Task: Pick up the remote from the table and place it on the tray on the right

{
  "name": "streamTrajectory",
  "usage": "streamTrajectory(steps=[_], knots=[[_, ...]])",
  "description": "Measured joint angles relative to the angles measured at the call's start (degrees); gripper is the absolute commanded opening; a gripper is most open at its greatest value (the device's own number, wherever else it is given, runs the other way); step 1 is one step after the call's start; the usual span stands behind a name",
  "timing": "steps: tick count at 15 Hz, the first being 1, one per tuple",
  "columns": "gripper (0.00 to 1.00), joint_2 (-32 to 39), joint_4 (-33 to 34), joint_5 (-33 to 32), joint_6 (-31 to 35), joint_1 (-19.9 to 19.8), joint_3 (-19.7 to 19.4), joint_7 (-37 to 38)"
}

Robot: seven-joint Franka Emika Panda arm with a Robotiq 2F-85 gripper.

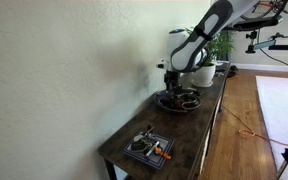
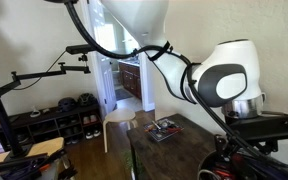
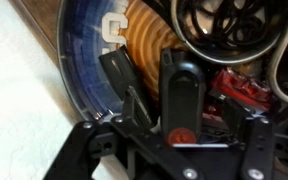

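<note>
The black remote (image 3: 184,95) with a red button lies lengthwise between my gripper's (image 3: 184,80) fingers in the wrist view. There are small gaps on both sides, so the jaws look open around it. Under it is a round blue-rimmed tray (image 3: 79,70) with an orange ringed bottom that holds black cables and a red object. In an exterior view my gripper (image 1: 174,86) hangs low over this round tray (image 1: 162,101) at the middle of the dark brown table (image 1: 199,125). I cannot tell whether the remote rests on the tray's contents.
A square tray (image 1: 149,148) with small items sits at the table's near end; it also shows in an exterior view (image 2: 164,128). A plant in a white pot (image 1: 206,70) stands at the far end. A wall runs along one long side of the table.
</note>
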Motion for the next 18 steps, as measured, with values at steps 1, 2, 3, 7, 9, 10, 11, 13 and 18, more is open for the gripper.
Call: streamTrajectory(steps=[1,2,3,7,9,10,11,13,18], knots=[[1.00,-0.8,-0.2,0.0,-0.6,0.0,0.0,1.0],[1.00,-1.7,-0.4,0.0,-1.8,0.1,0.0,2.0],[1.00,-2.7,-0.5,0.1,-3.5,0.2,0.0,3.3],[1.00,-6.3,-1.0,1.0,-10.9,0.6,0.3,9.1],[1.00,-7.6,-1.1,2.2,-13.9,0.7,0.8,12.6],[1.00,-8.2,-1.1,2.7,-15.1,0.8,0.9,14.8],[1.00,-8.8,-1.1,3.4,-16.2,1.0,1.1,16.9],[1.00,-9.6,-1.1,4.5,-17.8,1.3,1.3,21.2],[1.00,-10.9,-1.0,6.4,-19.8,1.8,2.6,27.8]])
